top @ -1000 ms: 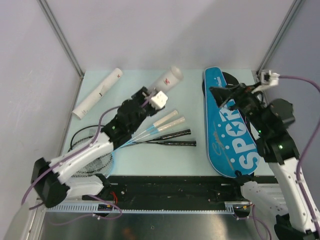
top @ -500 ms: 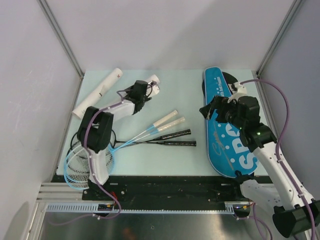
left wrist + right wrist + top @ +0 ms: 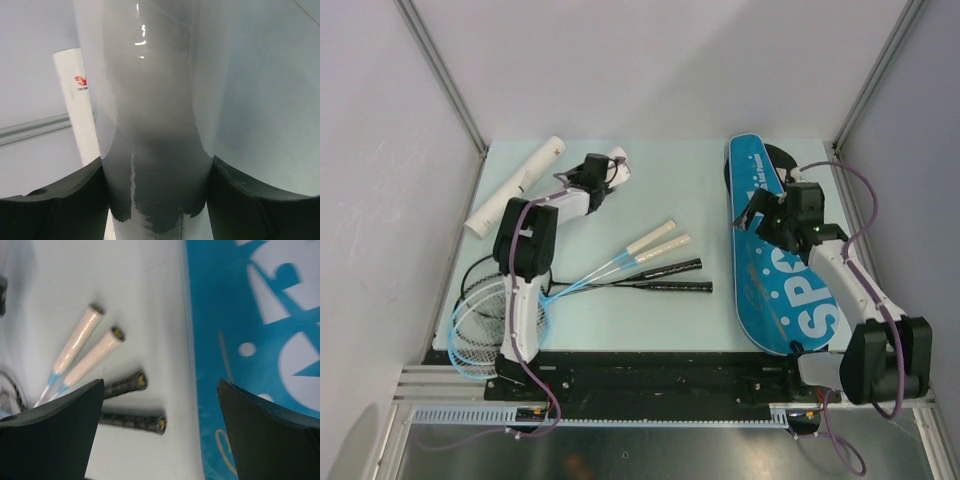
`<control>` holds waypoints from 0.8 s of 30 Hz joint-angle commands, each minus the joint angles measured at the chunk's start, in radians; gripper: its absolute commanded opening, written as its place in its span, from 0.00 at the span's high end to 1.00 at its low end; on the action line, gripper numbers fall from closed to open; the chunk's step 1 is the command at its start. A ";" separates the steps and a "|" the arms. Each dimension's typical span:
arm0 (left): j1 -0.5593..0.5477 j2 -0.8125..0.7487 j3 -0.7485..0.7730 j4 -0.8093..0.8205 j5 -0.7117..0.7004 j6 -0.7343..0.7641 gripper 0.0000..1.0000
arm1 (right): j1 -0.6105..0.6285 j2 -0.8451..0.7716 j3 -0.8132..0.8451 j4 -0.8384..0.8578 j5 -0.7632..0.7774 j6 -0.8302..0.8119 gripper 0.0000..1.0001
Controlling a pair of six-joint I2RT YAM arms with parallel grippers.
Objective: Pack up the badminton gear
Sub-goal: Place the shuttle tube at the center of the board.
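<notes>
My left gripper is shut on a long white tube at the back of the table. In the left wrist view the tube fills the space between my fingers. A second white tube with a red mark lies at the back left and also shows in the left wrist view. Rackets with white handles and black handles lie mid-table, heads at the front left. My right gripper is open and empty over the left edge of the blue SPORT bag. No shuttlecocks show.
The right wrist view shows the white handles, the black handles and the bag's edge below my open fingers. Walls and metal posts close in the table at the back and sides.
My left arm has stretched out to the back left and carried the tube left and down. My right arm has dropped lower over the bag's left edge.
</notes>
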 commanded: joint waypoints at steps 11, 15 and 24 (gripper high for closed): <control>0.033 0.046 0.170 -0.077 0.058 -0.212 0.05 | -0.380 0.376 0.110 0.223 -0.004 -0.145 0.00; 0.001 -0.011 0.318 -0.276 0.110 -0.393 0.00 | -0.477 0.360 0.124 0.126 -0.037 -0.232 0.00; -0.286 -0.241 0.543 -0.503 0.541 -1.000 0.01 | -0.523 0.402 0.077 0.029 -0.184 -0.277 0.04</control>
